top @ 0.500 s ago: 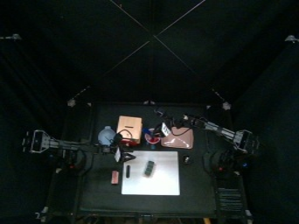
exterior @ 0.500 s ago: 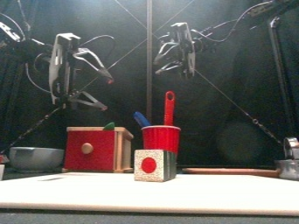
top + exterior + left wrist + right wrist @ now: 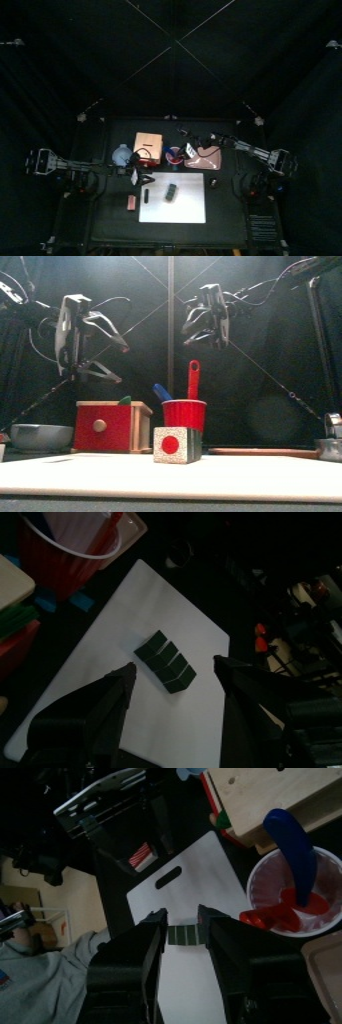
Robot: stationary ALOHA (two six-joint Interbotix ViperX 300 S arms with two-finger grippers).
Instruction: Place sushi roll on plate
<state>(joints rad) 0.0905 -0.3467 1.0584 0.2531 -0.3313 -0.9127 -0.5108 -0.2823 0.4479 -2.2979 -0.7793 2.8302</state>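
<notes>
Nothing on the table has shifted since the earlier frame; only our right arm has edged a little in the front view, and the left hangs where it was.

We judge the task barely begun. Our left gripper [image 3: 174, 664] hovers with its jaws spread and empty, and the sushi roll [image 3: 167, 664] lies just below and between those jaws, flat on the white sheet [image 3: 114, 662], not yet touched. From above, the same dark roll [image 3: 171, 193] sits on the sheet, just ahead of the left gripper.

Our right gripper [image 3: 183, 920] is also released, holding nothing, up above the red cup [image 3: 297, 893]. The roll [image 3: 183, 934] shows beyond its tips, well off from it.

The plate [image 3: 205, 157] rests under the right arm's reach, beside the cup and well apart from the roll, and we see no roll on it.

Left to do, as we read it: drop onto the roll, close, lift, carry it across to the plate and let go.
</notes>
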